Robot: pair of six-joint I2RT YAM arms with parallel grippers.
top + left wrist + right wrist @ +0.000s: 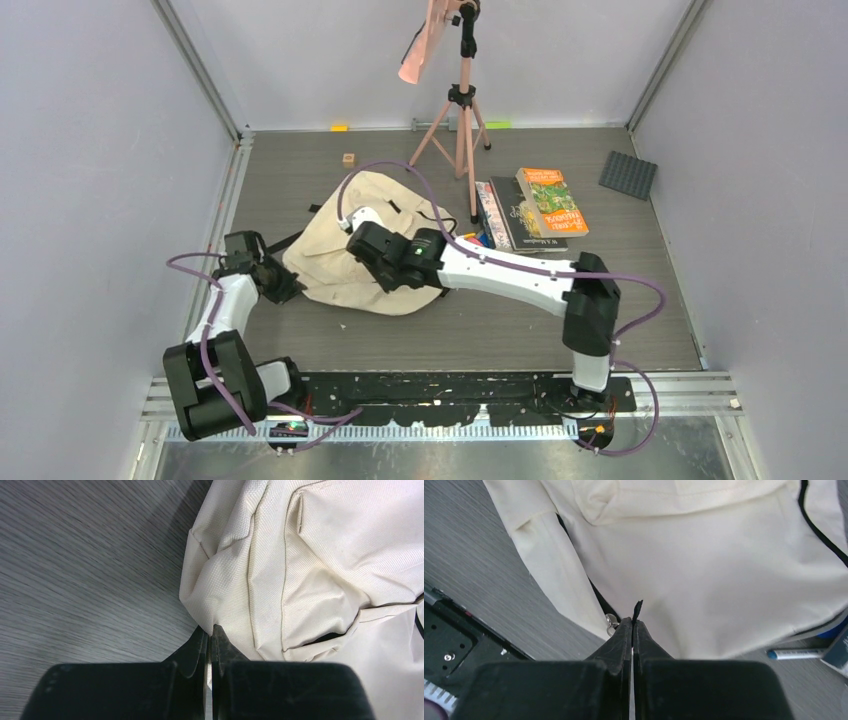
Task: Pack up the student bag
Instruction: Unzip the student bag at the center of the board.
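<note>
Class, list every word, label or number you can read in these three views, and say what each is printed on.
No text can be read for certain.
The orange book: cover lettering, too blurred to read.
The dark book: a pale line of lettering near its lower edge, too small to read.
The leftmost book of the pile: print too small to read.
The student bag: no print shows in any view.

We found the bag [330, 255] lying on the tabletop [480, 325], books [530, 208] to its right, a tripod [462, 110] behind, a block [348, 159] behind-left.
</note>
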